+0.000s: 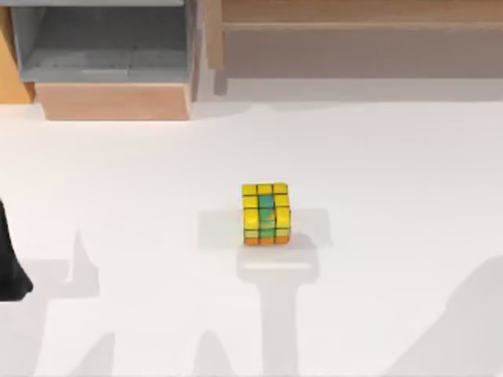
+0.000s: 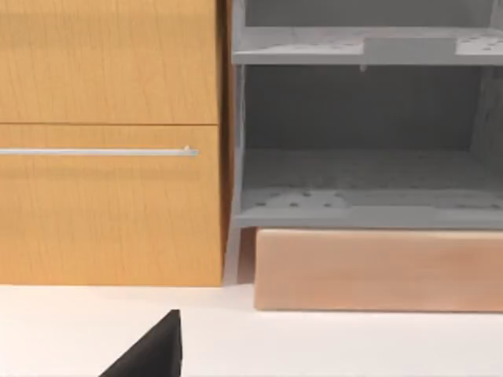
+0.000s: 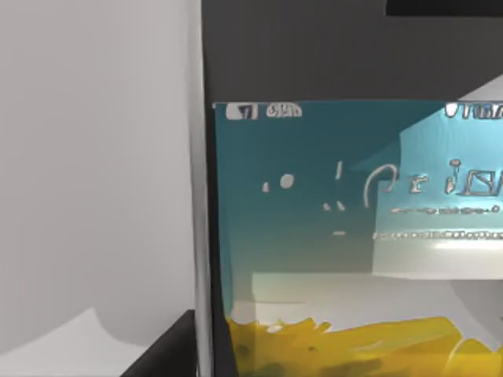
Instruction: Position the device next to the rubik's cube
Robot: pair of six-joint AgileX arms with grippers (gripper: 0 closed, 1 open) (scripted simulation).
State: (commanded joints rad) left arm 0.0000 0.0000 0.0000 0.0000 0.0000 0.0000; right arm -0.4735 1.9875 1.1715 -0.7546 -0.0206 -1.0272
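The rubik's cube stands alone on the white table near its middle, mostly yellow with green and teal tiles and an orange lower edge. The device looms very close in the right wrist view, showing its pale rim and a teal and yellow screen. My right gripper is shut on it, one dark finger lying against the rim. A T-shaped shadow falls on the table just in front of the cube. My left arm is parked at the table's left edge.
A grey open shelf unit above a wooden block stands at the back left, beside an orange cabinet with a drawer handle. A long wooden bench runs along the back right.
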